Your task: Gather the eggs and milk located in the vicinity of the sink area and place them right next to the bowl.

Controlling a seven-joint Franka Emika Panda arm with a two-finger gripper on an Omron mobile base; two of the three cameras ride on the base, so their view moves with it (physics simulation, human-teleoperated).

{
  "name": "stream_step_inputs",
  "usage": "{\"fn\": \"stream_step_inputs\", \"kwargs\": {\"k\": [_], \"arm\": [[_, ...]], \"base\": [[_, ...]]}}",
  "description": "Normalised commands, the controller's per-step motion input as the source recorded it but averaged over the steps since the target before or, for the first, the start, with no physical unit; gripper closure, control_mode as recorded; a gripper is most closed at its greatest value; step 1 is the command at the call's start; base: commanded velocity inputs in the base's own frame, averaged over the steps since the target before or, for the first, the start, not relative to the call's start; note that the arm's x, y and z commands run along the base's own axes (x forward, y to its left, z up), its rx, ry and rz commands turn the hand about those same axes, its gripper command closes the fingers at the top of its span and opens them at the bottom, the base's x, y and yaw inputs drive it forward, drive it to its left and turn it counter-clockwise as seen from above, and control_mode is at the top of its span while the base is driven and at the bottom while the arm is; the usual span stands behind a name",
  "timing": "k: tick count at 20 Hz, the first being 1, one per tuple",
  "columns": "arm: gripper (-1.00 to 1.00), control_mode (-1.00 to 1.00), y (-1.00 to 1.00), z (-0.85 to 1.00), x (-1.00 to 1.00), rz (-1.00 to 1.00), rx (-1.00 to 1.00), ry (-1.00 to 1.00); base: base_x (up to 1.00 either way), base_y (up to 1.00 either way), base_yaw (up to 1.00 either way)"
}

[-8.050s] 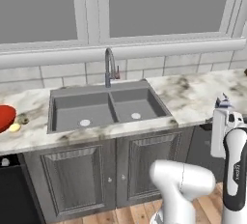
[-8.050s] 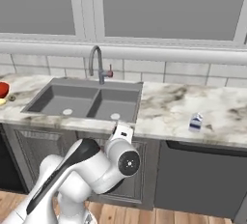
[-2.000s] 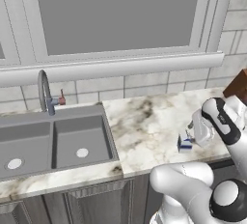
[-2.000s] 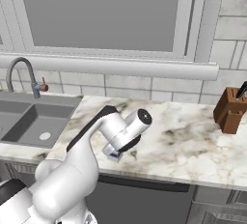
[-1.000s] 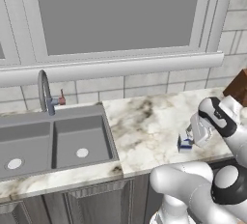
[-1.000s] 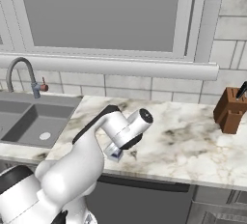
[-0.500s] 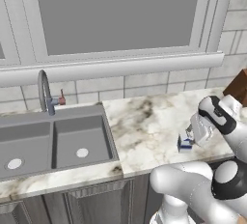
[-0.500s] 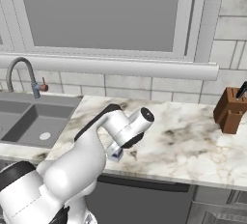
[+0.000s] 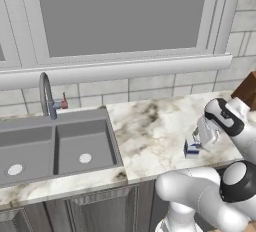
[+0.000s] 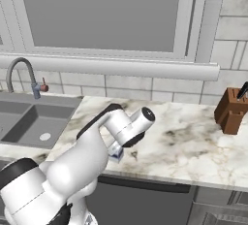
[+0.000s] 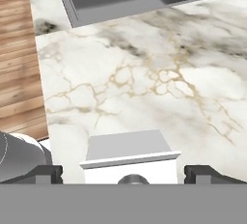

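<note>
The milk [image 9: 191,149] is a tiny white carton with a blue band, standing on the marble counter right of the sink area [image 9: 55,146]. My gripper [image 9: 194,143] hangs just over it and is open. In the hand view the carton's white top [image 11: 129,151] sits between the two dark fingertips [image 11: 48,173], with a gap on each side. From the right base view the carton [image 10: 116,154] peeks out under my hand. The eggs and the bowl are out of view.
A curved grey faucet [image 9: 46,94] with a red lever stands behind the double basin [image 10: 29,120]. A brown knife block [image 10: 231,110] is at the back right of the counter. The counter's front edge runs close to the carton, above wooden floor [image 11: 17,73].
The base has driven right since the oldest frames, so the sink now lies at the left. Over the last second the hand has settled slightly over the carton, jaws still open.
</note>
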Motion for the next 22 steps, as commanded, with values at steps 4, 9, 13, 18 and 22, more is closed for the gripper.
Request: {"fn": "stream_step_inputs", "kwargs": {"k": [4, 9, 13, 18, 22], "arm": [[-1.0, -1.0, 0.0, 0.0, 0.18, 0.0, 0.0, 0.0], [-1.0, -1.0, 0.0, -0.09, 0.05, 0.0, 0.0, 0.02], [-1.0, -1.0, 0.0, -0.17, 0.01, 0.0, 0.0, 0.03], [-1.0, -1.0, 0.0, -0.2, 0.0, 0.01, 0.0, 0.04], [-1.0, -1.0, 0.0, -0.25, 0.0, 0.01, 0.0, 0.04]], "base": [[0.0, 0.0, 0.0], [0.0, 0.0, 0.0], [0.0, 0.0, 0.0], [0.0, 0.0, 0.0], [0.0, 0.0, 0.0]]}}
